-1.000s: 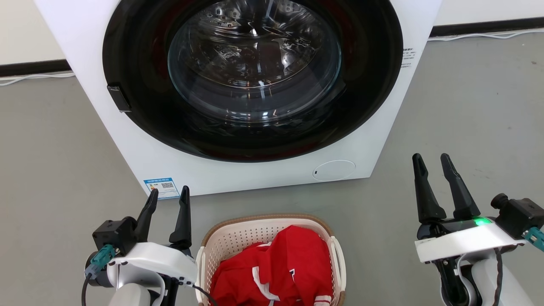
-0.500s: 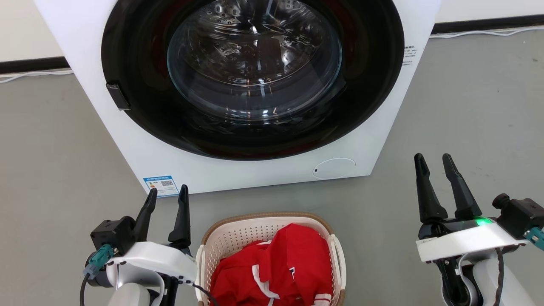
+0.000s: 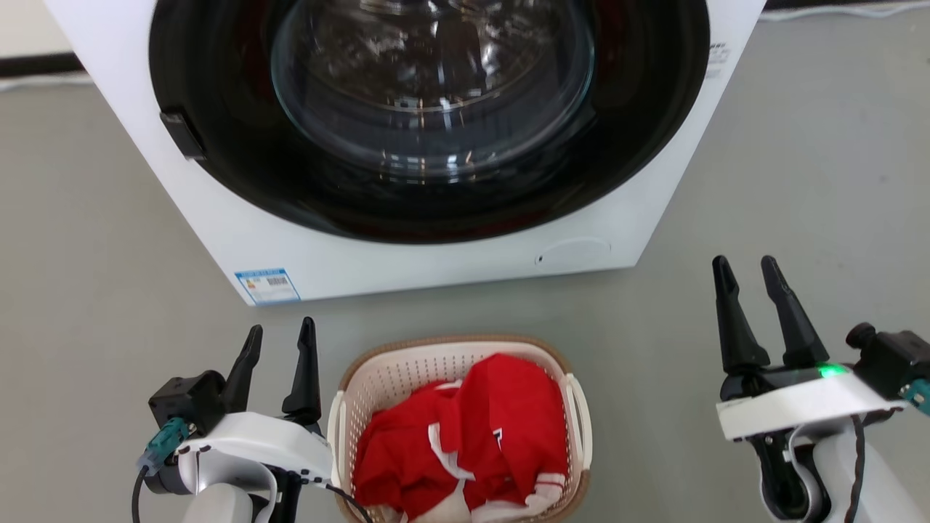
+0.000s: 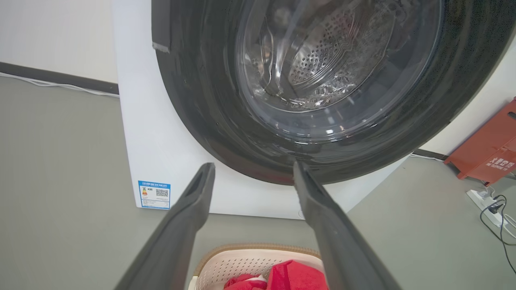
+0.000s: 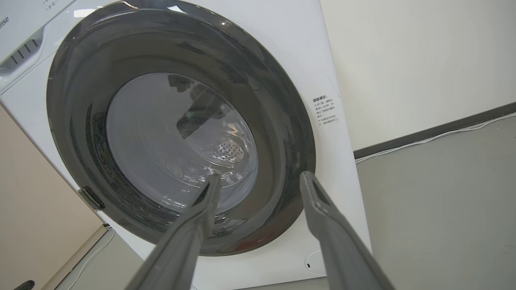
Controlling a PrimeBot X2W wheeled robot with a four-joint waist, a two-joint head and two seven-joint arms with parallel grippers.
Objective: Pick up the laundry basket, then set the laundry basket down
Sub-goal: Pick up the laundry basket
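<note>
A cream-white laundry basket with a brown woven-look rim sits on the grey floor directly in front of a white front-loading washing machine. A strip of bare floor separates it from the machine's base, and it lies roughly below the middle of the round dark door. A crumpled red garment with white trim lies heaped in the basket.

The robot's left gripper hovers in front of the machine's lower left corner, short of the blue label stuck there. Its two dark fingers are spread wide, pointing at the machine and holding nothing. The right gripper hangs in front of the machine's lower right corner, a little outside its edge. It is likewise fully spread and empty, with a green light glowing on its wrist.

The door is shut, and the perforated steel drum shows through its glass. A round white flap sits low on the right of the machine's front. To the machine's right, near the wall, are an orange-red panel and a white power strip.
</note>
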